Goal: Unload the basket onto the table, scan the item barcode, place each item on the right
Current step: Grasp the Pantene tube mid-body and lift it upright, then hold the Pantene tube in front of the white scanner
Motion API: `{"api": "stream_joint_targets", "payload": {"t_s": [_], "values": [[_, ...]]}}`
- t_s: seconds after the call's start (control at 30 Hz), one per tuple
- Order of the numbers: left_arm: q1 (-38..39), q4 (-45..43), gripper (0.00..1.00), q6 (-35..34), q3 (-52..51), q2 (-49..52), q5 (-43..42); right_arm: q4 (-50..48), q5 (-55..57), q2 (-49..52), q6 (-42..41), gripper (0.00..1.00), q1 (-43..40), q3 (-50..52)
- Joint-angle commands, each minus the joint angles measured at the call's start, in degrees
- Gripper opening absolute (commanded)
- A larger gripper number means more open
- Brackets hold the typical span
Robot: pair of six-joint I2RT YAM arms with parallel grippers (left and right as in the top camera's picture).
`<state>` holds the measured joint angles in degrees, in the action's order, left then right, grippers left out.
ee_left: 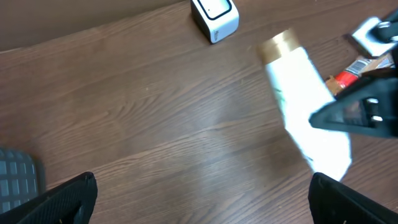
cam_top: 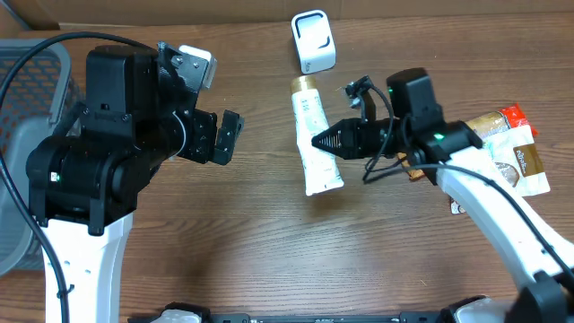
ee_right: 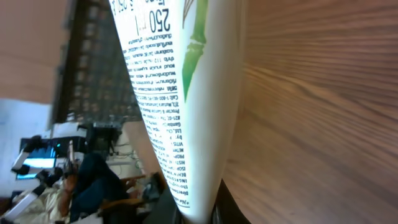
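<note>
Mock shop checkout: scanner [cam_top: 313, 41], packaged goods [cam_top: 516, 157], basket [cam_top: 22, 135].

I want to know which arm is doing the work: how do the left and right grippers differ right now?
The left gripper stands wide open and empty; the right gripper is shut on the white tube. The left gripper hangs over bare table beside the tube, while the right gripper meets the tube partway along its body, away from the gold cap. Both point inward, toward each other.
</note>
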<state>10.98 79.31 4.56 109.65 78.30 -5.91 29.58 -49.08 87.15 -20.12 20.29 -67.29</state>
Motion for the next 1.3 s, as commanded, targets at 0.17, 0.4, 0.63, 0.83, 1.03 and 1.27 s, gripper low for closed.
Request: {"api": "stream_joint_targets", "payload": {"t_s": [0.17, 0.4, 0.63, 0.83, 1.03, 1.27], "values": [[-0.1, 0.0, 1.00, -0.7, 0.0, 0.5, 0.1, 6.2, 3.1, -2.9, 1.3, 0.03, -0.1, -5.6], [-0.1, 0.0, 1.00, -0.7, 0.0, 0.5, 0.2, 25.9, 33.0, 3.6, 10.7, 0.03, 1.0, -30.6], [-0.1, 0.0, 1.00, -0.7, 0.0, 0.5, 0.1, 19.1, 70.5, 15.3, 20.2, 0.04, 5.7, -39.8], [-0.1, 0.0, 1.00, -0.7, 0.0, 0.5, 0.1, 0.6, 87.8, 24.2, 40.4, 0.04, 7.6, -39.8], [-0.1, 0.0, 1.00, -0.7, 0.0, 0.5, 0.1, -15.9, 92.9, 32.6, 55.5, 0.04, 7.8, -39.8], [-0.1, 0.0, 1.00, -0.7, 0.0, 0.5, 0.1, -26.3, 93.2, 40.9, 67.7, 0.04, 7.7, -39.8]]}}
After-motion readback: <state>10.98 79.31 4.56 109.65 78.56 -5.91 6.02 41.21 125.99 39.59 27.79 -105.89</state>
